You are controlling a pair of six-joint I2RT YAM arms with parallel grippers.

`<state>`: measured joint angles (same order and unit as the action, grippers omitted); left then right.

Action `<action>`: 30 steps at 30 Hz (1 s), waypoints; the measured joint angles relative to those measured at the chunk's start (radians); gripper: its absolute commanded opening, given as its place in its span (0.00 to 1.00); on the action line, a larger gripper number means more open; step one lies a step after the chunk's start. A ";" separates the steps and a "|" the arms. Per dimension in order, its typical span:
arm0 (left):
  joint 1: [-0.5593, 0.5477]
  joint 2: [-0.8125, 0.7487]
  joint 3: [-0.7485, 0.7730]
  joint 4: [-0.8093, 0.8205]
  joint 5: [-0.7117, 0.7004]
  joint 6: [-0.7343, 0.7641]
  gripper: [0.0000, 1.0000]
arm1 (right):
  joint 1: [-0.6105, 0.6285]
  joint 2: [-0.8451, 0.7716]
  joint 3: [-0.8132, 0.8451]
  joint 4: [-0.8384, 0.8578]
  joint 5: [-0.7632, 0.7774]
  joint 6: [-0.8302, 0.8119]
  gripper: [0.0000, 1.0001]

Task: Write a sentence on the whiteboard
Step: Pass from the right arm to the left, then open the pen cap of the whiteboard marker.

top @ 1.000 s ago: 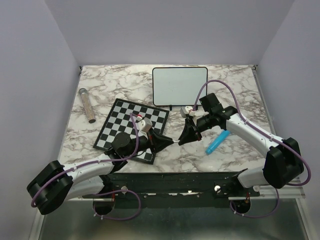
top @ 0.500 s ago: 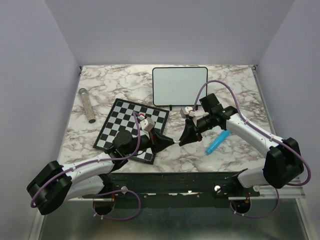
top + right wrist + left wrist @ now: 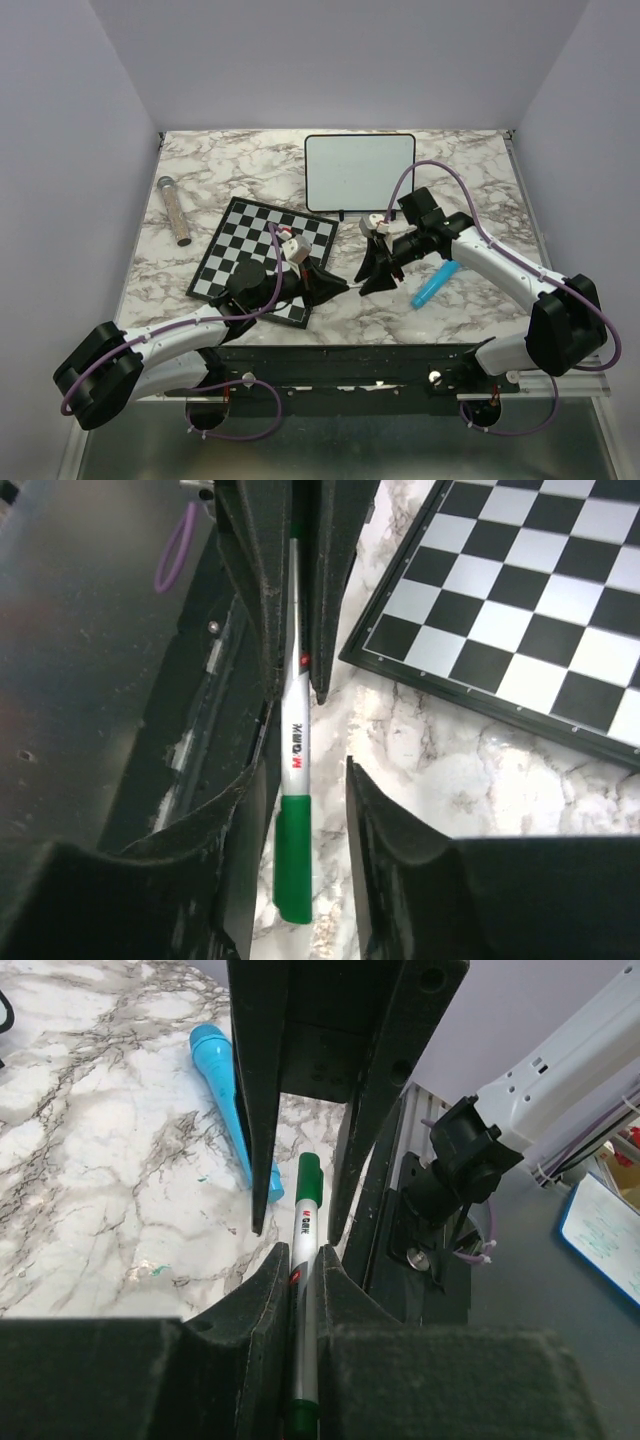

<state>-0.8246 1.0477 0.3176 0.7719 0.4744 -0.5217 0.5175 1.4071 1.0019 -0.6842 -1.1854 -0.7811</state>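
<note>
The whiteboard lies at the back of the table, and its face looks blank; no sentence shows on it. My left gripper is shut on a white marker with a green cap, held well above the table's near middle. My right gripper faces it from the right. Its jaws stand open around the capped end, and there is a clear gap between the cap and one finger. In the left wrist view the barrel runs out between my pads towards the right gripper's fingers.
A checkered chessboard lies under the left arm. A blue cylinder lies on the marble beside the right arm. A grey tube rests near the left edge. The table's near edge is a black rail.
The right gripper's jaws have parted from the marker's capped end, where they were closed before. The left gripper still clamps the barrel, and both arms have barely shifted.
</note>
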 measured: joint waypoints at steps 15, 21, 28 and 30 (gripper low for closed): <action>-0.002 -0.251 -0.073 -0.085 -0.080 0.013 0.00 | -0.004 0.023 0.024 -0.101 0.010 -0.113 0.63; -0.002 -0.232 -0.074 -0.097 -0.085 0.014 0.00 | -0.004 0.024 0.027 -0.104 0.007 -0.110 0.57; -0.002 -0.190 -0.073 -0.099 -0.084 0.014 0.00 | -0.004 0.030 0.029 -0.105 -0.007 -0.103 0.38; -0.002 -0.185 -0.074 -0.097 -0.084 0.014 0.00 | -0.004 0.039 0.032 -0.109 -0.011 -0.103 0.33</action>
<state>-0.8268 0.8623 0.2440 0.6754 0.3901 -0.5076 0.5133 1.4456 1.0344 -0.7929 -1.1961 -0.8837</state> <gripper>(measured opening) 0.185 0.400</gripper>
